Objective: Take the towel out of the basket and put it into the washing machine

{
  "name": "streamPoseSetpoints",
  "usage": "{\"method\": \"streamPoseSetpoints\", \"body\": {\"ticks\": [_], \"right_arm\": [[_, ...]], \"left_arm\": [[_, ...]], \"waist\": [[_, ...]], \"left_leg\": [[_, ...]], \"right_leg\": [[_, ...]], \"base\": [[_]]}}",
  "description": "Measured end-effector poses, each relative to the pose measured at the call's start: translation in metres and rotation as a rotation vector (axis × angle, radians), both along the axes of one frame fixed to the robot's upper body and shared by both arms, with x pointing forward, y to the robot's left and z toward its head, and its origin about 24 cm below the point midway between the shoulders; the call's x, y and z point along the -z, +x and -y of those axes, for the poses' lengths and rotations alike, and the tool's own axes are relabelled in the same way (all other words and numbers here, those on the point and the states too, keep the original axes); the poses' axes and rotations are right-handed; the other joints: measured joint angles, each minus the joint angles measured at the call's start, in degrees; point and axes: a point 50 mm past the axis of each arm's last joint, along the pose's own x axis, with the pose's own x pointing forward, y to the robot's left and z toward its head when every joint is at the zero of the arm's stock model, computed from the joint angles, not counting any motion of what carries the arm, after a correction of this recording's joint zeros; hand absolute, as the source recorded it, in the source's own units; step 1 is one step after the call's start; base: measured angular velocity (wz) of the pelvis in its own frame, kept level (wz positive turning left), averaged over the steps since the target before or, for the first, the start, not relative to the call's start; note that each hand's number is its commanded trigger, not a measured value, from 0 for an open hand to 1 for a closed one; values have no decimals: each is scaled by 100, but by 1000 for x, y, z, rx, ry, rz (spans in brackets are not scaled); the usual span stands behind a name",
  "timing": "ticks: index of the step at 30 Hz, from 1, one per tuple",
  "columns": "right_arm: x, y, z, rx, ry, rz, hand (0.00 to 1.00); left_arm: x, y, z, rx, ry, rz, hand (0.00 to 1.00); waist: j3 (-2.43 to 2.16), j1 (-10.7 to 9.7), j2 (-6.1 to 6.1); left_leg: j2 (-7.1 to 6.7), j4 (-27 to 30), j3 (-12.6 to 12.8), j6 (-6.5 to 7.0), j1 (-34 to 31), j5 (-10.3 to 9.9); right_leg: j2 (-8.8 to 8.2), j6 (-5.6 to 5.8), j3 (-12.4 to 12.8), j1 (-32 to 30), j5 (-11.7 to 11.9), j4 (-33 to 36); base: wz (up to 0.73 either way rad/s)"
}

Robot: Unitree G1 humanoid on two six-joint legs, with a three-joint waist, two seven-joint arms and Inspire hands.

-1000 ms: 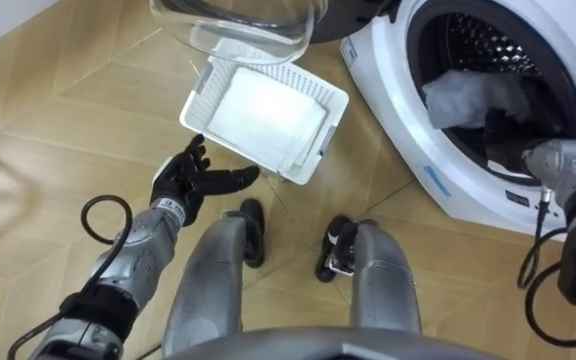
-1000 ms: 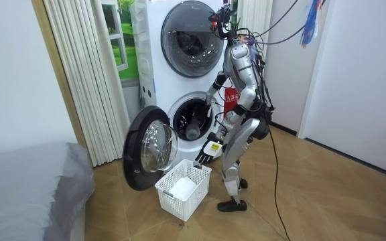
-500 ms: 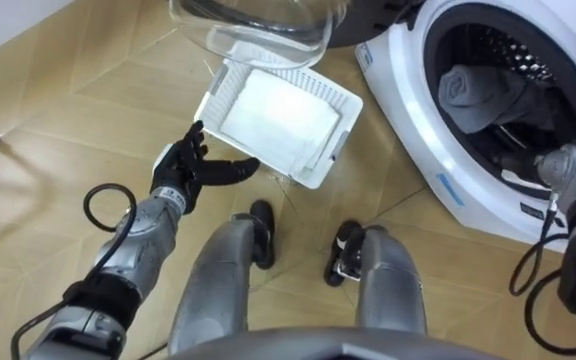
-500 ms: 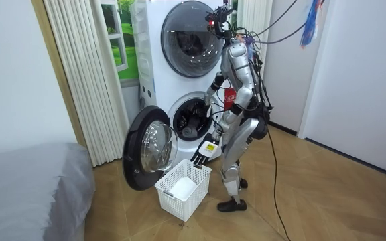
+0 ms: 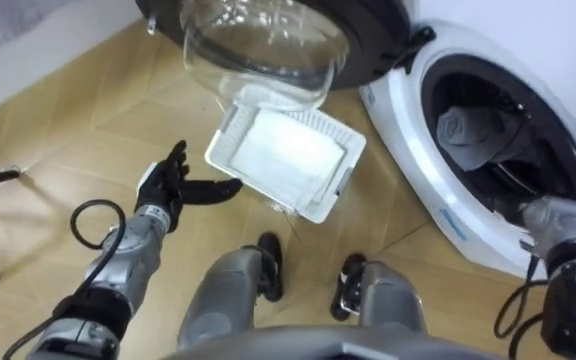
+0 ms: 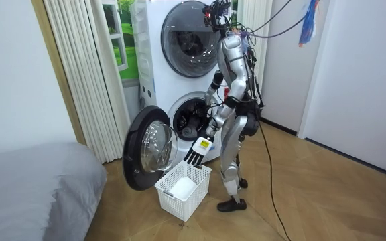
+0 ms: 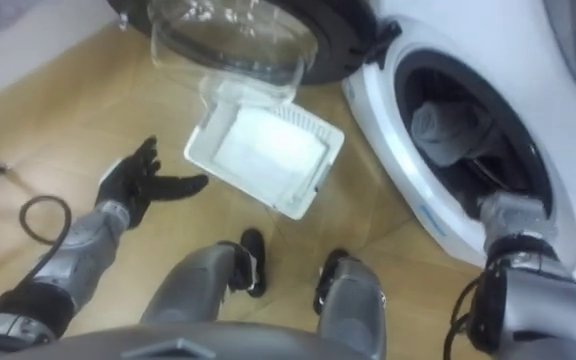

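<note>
Two hands: left hand (image 5: 171, 190) fingers (image 5: 213, 189) spread, released, empty, near basket (image 5: 225, 140). Right hand hidden in washing machine (image 5: 408, 150) drum, grey towel (image 5: 465, 130) inside; hand open, not grasping.

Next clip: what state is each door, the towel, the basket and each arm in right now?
Lower white washing machine's round glass door: swung open.
Upper machine's round door: closed.
Grey towel: inside the lower drum.
White plastic lattice basket: upright on the floor.
Black left hand: open, empty.
Right arm: reaching into the lower drum.
</note>
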Motion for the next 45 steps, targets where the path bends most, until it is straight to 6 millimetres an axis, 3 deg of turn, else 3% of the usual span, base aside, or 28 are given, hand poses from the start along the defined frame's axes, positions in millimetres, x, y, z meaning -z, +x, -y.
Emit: {"method": "streamPoseSetpoints", "body": {"ticks": [3, 5, 6, 8, 10, 11, 14, 23, 29, 33, 39, 40, 45], "right_arm": [[17, -37, 0, -196, -129, -102, 0], [28, -61, -4, -439, -233, -223, 0], [30, -67, -5, -504, -257, -258, 0], [40, -91, -12, -750, -333, -385, 0], [47, -107, -19, -894, -356, -453, 0], [50, -118, -23, -982, -365, -499, 0], [58, -125, -39, -1172, -380, -552, 0], [70, -152, -68, -1301, -304, -577, 0], [72, -157, -72, -1356, -314, -592, 0], [73, -158, -76, -1384, -313, -605, 0], [74, -160, -78, -1418, -325, -614, 0], [74, -160, -78, -1416, -321, -616, 0], [75, -162, -79, -1420, -300, -625, 0]], "left_arm": [[13, -34, -17, -65, 32, -73, 0], [25, -62, -28, -109, 62, -162, 0], [27, -68, -30, -121, 69, -184, 0], [35, -93, -39, -166, 102, -263, 0], [36, -104, -42, -180, 119, -289, 0], [38, -110, -41, -185, 122, -309, 0], [43, -121, -39, -196, 118, -354, 0], [52, -154, -33, -227, 118, -456, 0], [56, -169, -25, -242, 125, -500, 0], [57, -170, -20, -276, 102, -501, 0], [57, -167, -21, -248, 113, -514, 0], [58, -166, -21, -249, 110, -519, 0], [58, -164, -20, -245, 110, -539, 0]], "waist": [[-22, -40, 2], [-52, -20, -7], [-73, -12, -27], [-161, -3, -110], [-192, -6, -155], [-195, -4, -158], [-184, -1, -118], [-126, -16, -18], [-134, -29, -40], [-158, -21, -84], [-150, -6, -112], [-124, -7, -109], [-133, -7, -93]], "left_leg": [[2, -277, -7, -28, 452, 7], [-15, -489, 5, -59, 747, 26], [-16, -531, 4, -67, 808, 31], [5, -703, 2, -96, 1109, 48], [29, -805, 5, -110, 1346, 56], [39, -847, 2, -114, 1476, 58], [61, -1036, -4, -188, 1750, 58], [57, -1276, 0, -228, 2332, 56], [41, -1380, 3, -243, 2473, 67], [38, -1447, 2, -255, 2644, 63], [34, -1536, 8, -284, 2816, 53], [37, -1551, 8, -287, 2839, 51], [52, -1585, 7, -302, 2901, 43]], "right_leg": [[84, 29, -3, 471, 83, -391], [163, 40, 7, 781, 186, -692], [175, 38, 6, 845, 191, -752], [257, 42, -3, 1191, 275, -1053], [324, 32, -12, 1471, 359, -1331], [360, 37, -16, 1636, 405, -1457], [426, 17, -14, 1890, 496, -1639], [467, 20, 80, 2389, 511, -1731], [491, 15, 159, 2493, 522, -1852], [507, 22, 166, 2677, 525, -1943], [529, 29, 258, 2822, 528, -2040], [536, 29, 297, 2836, 528, -2044], [563, 29, 351, 2857, 528, -2048]], "base": [[-11], [-13], [-8], [-7], [-6], [-5], [-7], [-4], [-6], [0], [-4], [0], [-5]]}}
